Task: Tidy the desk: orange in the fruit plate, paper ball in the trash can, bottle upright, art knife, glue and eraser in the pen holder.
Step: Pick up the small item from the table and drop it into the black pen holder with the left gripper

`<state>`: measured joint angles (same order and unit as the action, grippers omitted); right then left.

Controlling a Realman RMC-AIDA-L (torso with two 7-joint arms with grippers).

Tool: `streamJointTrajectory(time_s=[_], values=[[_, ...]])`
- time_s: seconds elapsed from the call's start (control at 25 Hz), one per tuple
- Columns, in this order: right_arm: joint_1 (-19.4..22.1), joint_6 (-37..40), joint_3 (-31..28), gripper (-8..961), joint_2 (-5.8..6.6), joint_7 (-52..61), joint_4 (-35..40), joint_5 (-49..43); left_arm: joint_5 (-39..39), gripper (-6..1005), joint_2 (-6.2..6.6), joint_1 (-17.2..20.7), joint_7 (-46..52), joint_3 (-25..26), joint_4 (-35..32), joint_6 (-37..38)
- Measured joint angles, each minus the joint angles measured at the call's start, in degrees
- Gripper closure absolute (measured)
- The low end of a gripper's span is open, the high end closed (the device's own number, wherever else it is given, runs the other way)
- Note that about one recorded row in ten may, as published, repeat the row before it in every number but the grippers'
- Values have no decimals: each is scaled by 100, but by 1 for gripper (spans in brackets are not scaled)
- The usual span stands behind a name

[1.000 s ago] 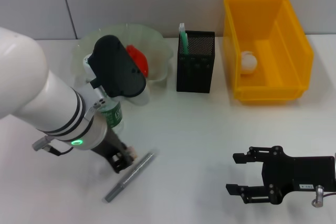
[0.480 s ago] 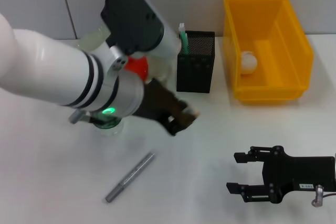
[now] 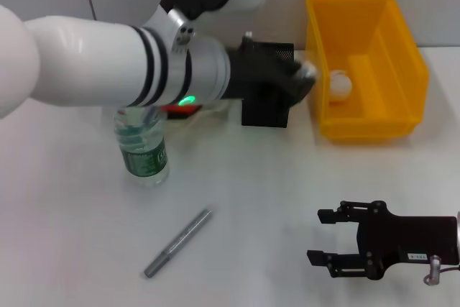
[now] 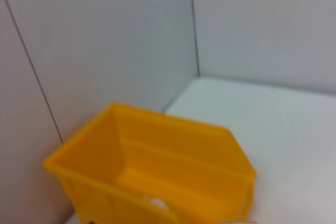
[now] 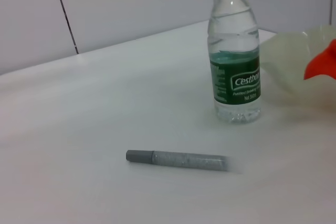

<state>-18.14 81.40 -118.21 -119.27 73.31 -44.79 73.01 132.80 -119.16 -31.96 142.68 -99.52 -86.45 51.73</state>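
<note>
My left gripper hangs over the black mesh pen holder, by its right rim, shut on a small pale thing that looks like the eraser. The grey art knife lies on the table at the front left and also shows in the right wrist view. The water bottle stands upright; it also shows in the right wrist view. The reddish orange is mostly hidden under my left arm. The paper ball lies in the yellow bin. My right gripper rests open and empty at the front right.
The yellow bin shows in the lower middle of the left wrist view, close below the left hand. The translucent fruit plate stands behind the bottle. My left arm spans the back left of the table, hiding the plate in the head view.
My left gripper rose from the table beside the art knife and swung right and back to the pen holder, carrying the small pale thing. The right arm has not moved.
</note>
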Motion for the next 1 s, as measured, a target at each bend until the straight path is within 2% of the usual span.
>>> streamJointTrajectory(time_s=[0.32,0.36,0.4,1.0], values=[[23,10,-8,212,8,-40,68,83,-802,725,-2,-482,-550,-58,1256,-1333],[25,11,-9,213,9,-40,68,85,-802,724,-2,-482,-550,-58,1256,-1333],[27,11,-10,213,9,-41,68,85,-944,724,-1,-646,-684,-112,1644,-1714],[19,-12,-78,213,10,-12,133,85,-1062,718,-2,-1314,-683,-617,3333,-3754]])
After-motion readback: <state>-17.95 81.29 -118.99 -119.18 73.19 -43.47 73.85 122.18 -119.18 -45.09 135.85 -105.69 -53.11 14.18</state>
